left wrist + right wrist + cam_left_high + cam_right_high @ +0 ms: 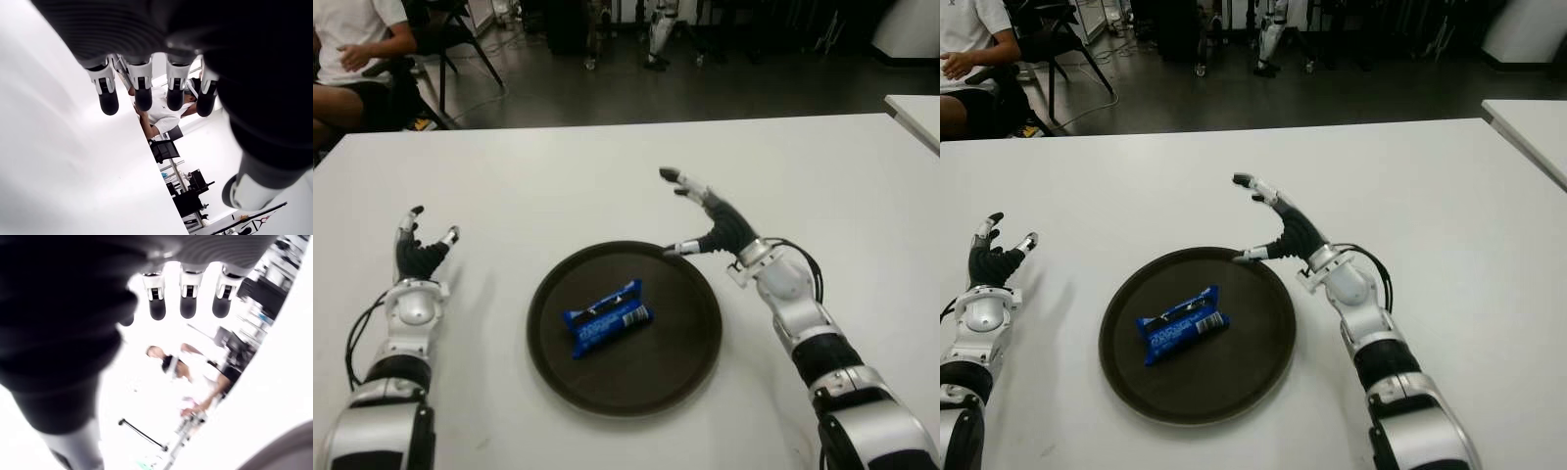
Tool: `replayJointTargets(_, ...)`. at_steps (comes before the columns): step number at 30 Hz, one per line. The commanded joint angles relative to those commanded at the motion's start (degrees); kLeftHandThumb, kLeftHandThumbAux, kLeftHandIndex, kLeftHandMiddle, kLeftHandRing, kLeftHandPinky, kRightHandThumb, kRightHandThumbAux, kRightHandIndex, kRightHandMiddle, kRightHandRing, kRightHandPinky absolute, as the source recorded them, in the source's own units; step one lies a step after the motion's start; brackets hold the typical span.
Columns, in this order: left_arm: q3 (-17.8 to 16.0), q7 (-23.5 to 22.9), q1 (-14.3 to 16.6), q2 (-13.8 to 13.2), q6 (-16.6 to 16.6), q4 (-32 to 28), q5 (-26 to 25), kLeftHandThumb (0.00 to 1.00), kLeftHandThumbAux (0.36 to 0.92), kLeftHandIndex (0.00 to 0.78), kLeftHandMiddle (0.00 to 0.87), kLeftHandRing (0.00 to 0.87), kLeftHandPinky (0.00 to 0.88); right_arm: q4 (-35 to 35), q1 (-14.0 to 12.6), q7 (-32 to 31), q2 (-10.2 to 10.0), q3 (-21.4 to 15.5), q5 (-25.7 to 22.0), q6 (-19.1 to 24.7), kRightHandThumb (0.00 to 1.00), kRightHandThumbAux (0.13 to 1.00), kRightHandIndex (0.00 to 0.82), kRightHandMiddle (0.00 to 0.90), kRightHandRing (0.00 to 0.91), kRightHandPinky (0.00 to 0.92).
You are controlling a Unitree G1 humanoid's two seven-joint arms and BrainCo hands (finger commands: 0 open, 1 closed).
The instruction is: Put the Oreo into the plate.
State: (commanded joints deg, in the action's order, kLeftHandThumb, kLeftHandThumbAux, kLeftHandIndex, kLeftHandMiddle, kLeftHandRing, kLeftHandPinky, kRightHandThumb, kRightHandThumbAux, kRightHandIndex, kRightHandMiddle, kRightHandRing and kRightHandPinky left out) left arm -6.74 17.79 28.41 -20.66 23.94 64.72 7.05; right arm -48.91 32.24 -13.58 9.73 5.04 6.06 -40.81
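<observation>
While the Oreo lies inside the plate, both hands are empty.
Right hand hovers at the plate's far right rim, fingers spread wide; left hand shows well left of the plate over the surface, fingers loose. Placing looks done, so the next move is likely just pulling the right hand clear. Whether its thumb touches the rim is unclear; wrist views show only fingertips.

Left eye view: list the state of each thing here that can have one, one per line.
Oreo pack: lying flat inside the plate, held by neither hand.
Plate: flat on the table.
Right hand: open, empty, at the plate's far right rim.
Left hand: open, empty, left of the plate.
</observation>
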Motion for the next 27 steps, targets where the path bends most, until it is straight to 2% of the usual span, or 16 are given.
replayJointTargets(7, -1.1, -0.7, 0.1, 0.5, 0.5, 0.4, -1.4, 0.0, 0.671, 0.0, 0.0, 0.0, 0.0, -3.3, 1.5, 10.0, 0.6, -1.6, 3.6, -2.1, 0.0, 0.893, 0.048, 0.047, 0.015, 0.017)
replayJointTargets(14, -0.8, -0.7, 0.1, 0.3, 0.5, 0.5, -1.1, 0.0, 0.668, 0.0, 0.0, 0.0, 0.0, -7.7, 3.8, 14.8, 1.9, -4.3, 2.5, -2.9, 0.0, 0.921, 0.081, 0.088, 0.072, 0.088)
replayJointTargets(18, -0.1, -0.1, 0.1, 0.1, 0.1, 0.5, -0.2, 0.0, 0.667, 0.0, 0.0, 0.0, 0.0, -11.7, 4.8, 17.8, 4.2, -5.6, 3.0, -2.9, 0.0, 0.922, 0.088, 0.102, 0.089, 0.115)
replayJointTargets(22, -0.3, 0.0, 0.2, 0.3, -0.1, 0.8, -0.5, 0.0, 0.669, 0.002, 0.001, 0.0, 0.001, -17.7, 5.7, 21.3, 4.5, -5.5, 3.8, -0.9, 0.0, 0.911, 0.083, 0.1, 0.097, 0.138)
replayJointTargets(27, -0.8, -0.4, 0.4, 0.3, -0.2, 1.6, -1.2, 0.0, 0.658, 0.004, 0.001, 0.0, 0.003, -23.4, 7.1, 26.5, 4.6, -5.7, 4.4, 5.0, 0.0, 0.918, 0.074, 0.087, 0.095, 0.134)
